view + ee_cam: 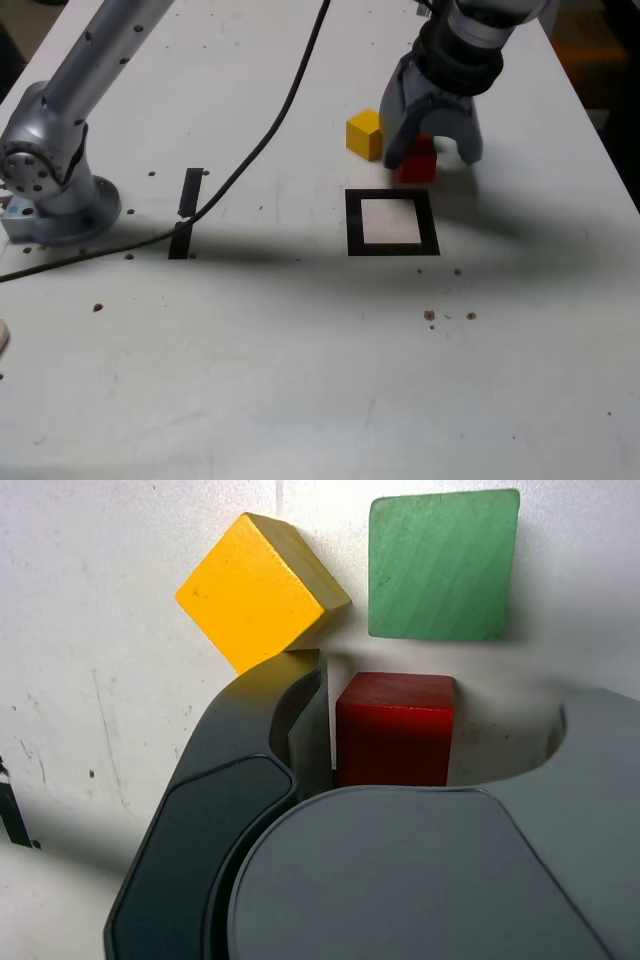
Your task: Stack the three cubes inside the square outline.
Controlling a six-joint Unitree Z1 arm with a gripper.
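Red cube (395, 728) sits between wide-open jaws.

We note one cube (418, 163) between the gripper's (432, 152) spread jaws, just behind the square outline (391, 222). A second cube (365, 133) sits to the exterior view's left; a third (443, 564) lies beyond both.

Red cube (395, 730), yellow cube (262, 588) and green cube (443, 565), each one plain colour. Square outline (392, 250): black frame, white centre. Worktop (300, 380): off-white, dark-specked, bearing a black tape strip (186, 213). Gripper (433, 148): grey.
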